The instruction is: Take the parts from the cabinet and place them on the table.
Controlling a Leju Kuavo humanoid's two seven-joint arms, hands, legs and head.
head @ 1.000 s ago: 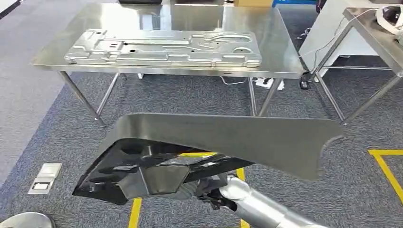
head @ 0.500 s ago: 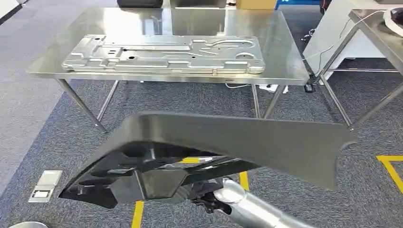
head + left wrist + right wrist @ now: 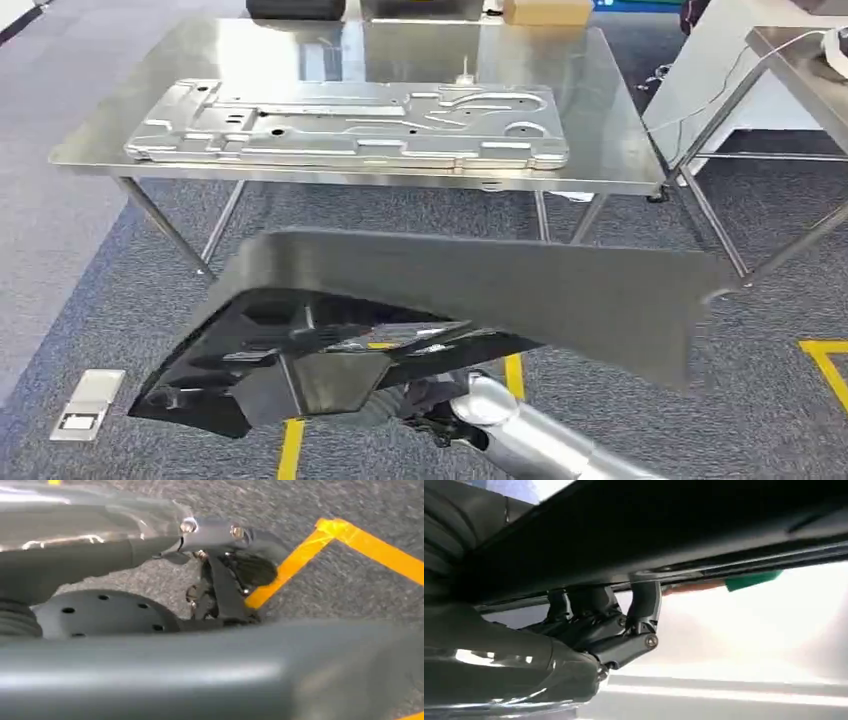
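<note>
Steel tabletop ahead across the grey carpet, with one silver stamped panel lying flat along its near half; the far strip is bare, so there looks to be room for the next part.

Dark moulded part is carried in the air, short of the tabletop and well apart from it. It is held steeply tilted, ribbed underside turned towards me. My read: it needs turning before it can be set down flat.

Right hand sits under the part, dark fingers hooked up onto its lower edge, so it bears the load from below.

Left hand also sits beneath the part, over the yellow floor tape. Dark fingers reach toward the underside, but I can't tell if they clamp it or just prop it.
</note>
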